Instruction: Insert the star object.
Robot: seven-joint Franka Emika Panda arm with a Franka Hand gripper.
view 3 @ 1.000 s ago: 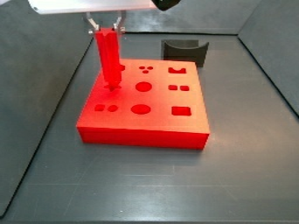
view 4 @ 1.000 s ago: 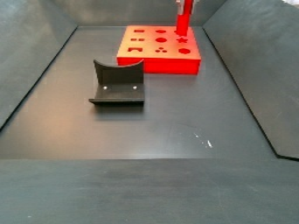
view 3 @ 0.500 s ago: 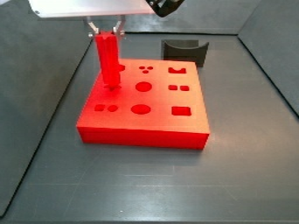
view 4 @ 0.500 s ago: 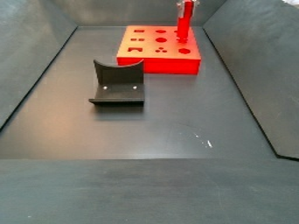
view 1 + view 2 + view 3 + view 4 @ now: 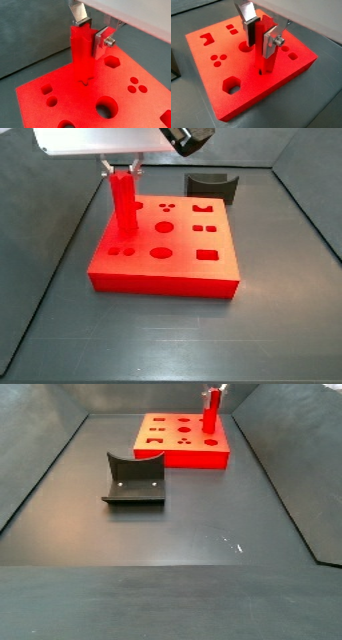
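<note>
The star object, a slender red peg, stands upright with its lower end at a hole midway along the left side of the large red block. My gripper is above it, shut on its top. In both wrist views the silver fingers clamp the star object from two sides, with the gripper over the block. In a side view the star object stands midway along the block's right side under the gripper.
The dark grey fixture stands on the floor away from the block, and it also shows behind the block in a side view. The block has several other shaped holes. Sloping grey walls enclose the floor.
The gripper and the star object have moved down together, and the peg has come down to the block from just above it.
</note>
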